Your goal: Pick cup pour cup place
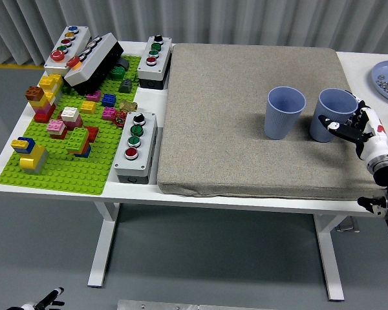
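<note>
Two light blue cups stand upright on the grey mat (226, 123) at the right. The left cup (285, 113) stands free. My right hand (343, 123) comes in from the right edge, its fingers curled around the lower right side of the right cup (331, 107), which stays upright on or just above the mat. I can see inside both cups. Only a small part of my left hand (47, 299) shows at the bottom left, far below the table.
A blue plate (383, 76) with small items sits at the far right edge. On the left lies a green brick baseplate (71, 174) with several coloured bricks, and button boxes (135, 145) (154, 59) (68, 48) around it.
</note>
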You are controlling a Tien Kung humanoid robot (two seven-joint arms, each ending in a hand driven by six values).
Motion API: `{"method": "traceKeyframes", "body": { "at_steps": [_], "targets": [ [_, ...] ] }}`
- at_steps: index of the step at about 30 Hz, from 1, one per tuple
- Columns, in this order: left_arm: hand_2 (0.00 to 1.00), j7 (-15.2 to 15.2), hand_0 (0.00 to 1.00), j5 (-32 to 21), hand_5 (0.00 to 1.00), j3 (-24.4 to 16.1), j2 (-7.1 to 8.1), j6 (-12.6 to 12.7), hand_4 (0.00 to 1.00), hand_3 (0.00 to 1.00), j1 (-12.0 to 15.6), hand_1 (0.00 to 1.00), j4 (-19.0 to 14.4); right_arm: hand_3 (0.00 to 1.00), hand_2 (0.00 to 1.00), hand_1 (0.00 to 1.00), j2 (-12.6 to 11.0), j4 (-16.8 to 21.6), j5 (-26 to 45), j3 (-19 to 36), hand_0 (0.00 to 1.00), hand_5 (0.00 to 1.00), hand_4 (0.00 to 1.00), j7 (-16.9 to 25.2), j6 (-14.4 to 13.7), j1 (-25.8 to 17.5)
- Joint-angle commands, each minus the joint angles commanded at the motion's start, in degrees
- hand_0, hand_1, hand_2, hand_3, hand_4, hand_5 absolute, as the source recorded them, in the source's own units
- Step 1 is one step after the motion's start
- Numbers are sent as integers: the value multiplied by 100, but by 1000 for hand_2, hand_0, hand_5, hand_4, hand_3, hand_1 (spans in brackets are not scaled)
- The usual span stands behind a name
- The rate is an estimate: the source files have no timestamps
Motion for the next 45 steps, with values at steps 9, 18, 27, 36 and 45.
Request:
{"method": "traceKeyframes", "body": {
  "at_steps": [9, 18, 27, 36, 45],
  "targets": [
    [862, 3, 871, 14, 955, -28, 5, 0, 639, 770, 9, 854, 0, 941, 947, 874, -39, 145, -131, 104, 927, 317, 857, -130, 54, -54],
    [860, 2, 872, 19, 954, -54, 3, 4, 638, 770, 18, 853, 0, 956, 965, 883, -106, 253, -213, 199, 938, 327, 862, -248, 141, -169],
    [860, 3, 871, -2, 954, -48, 7, 6, 638, 770, 47, 854, 0, 956, 971, 886, -159, 460, -255, 228, 938, 335, 864, -313, 206, -374],
    [859, 5, 871, -40, 954, -64, 6, 16, 638, 770, 95, 854, 0, 955, 969, 886, -201, 573, -292, 207, 944, 338, 867, -355, 232, -495],
    [858, 3, 872, -58, 954, -95, 8, 21, 638, 770, 145, 854, 0, 956, 964, 886, -354, 885, -342, 302, 945, 344, 868, -403, 252, -799]
  ]
}}
